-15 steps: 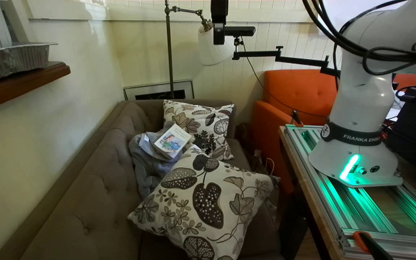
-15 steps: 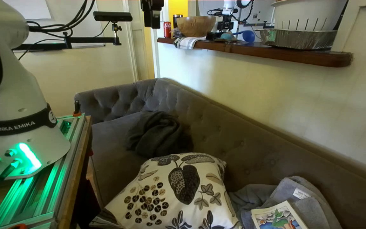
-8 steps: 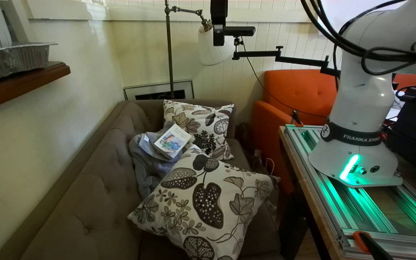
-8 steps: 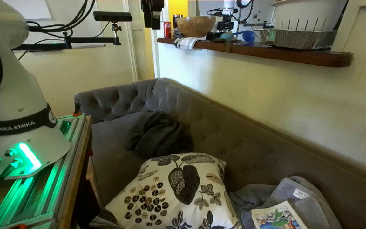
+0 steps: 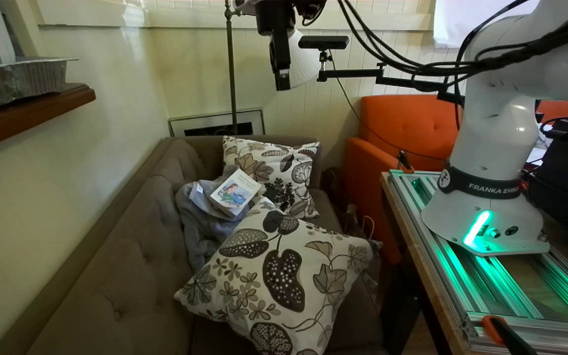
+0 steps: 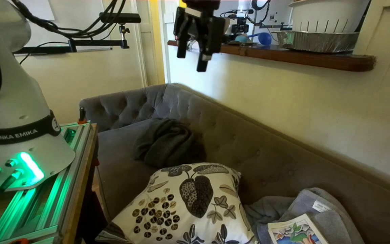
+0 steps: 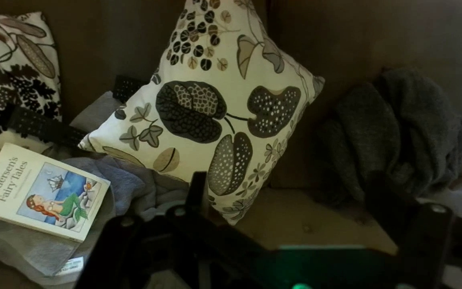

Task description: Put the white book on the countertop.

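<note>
Where the wrist view begins at left, a white paperback (image 7: 43, 192) rests on a grey towel (image 7: 128, 176); it looks light, flexible and smooth-covered, probably best pinched through its thickness at the spine so pages don't fan. Its cover reads "Andersen's Fairy Tales"; the towel's tag (image 7: 71, 265) is illegible. Rightward, the fingers (image 7: 197, 192) stand wide apart, holding nothing. Farther right in an exterior view, the arm (image 5: 496, 128) has a band (image 5: 481, 186) reading "FRANKA EMIKA".
</note>
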`<state>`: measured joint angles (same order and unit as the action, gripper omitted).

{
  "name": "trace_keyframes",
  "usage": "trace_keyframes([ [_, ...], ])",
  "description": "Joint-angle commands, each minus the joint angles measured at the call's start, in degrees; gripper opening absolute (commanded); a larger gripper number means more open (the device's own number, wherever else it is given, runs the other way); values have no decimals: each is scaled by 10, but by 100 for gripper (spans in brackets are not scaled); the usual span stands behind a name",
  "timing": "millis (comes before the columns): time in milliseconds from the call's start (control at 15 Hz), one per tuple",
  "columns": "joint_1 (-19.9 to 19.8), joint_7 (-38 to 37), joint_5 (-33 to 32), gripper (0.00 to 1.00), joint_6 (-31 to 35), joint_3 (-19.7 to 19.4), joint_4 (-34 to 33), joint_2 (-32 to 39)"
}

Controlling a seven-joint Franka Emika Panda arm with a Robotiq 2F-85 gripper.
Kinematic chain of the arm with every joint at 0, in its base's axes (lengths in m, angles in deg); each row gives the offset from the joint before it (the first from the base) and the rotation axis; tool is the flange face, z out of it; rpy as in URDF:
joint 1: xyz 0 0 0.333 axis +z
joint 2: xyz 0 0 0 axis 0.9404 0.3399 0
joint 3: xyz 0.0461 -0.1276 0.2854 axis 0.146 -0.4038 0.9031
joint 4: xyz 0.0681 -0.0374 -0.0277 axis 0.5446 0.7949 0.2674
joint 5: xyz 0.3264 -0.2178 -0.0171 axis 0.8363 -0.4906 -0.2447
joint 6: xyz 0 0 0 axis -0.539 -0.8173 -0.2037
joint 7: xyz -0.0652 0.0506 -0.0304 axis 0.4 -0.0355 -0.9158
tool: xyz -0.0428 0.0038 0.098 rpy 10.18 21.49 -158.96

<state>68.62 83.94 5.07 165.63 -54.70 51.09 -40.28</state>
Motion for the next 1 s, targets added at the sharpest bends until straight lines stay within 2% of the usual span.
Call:
trace_keyframes([
  [0,6,161,-4,100,-10,-50,-113,134],
  [67,-27,208,-1,100,0,-29,-145,172],
  [267,-65,312,14,100,7,-9,-231,255],
  [333,-70,256,0,100,19,1,-161,192],
  [533,-85,291,-2,100,19,13,-215,248],
  [933,-87,292,-6,100,31,14,-234,272],
])
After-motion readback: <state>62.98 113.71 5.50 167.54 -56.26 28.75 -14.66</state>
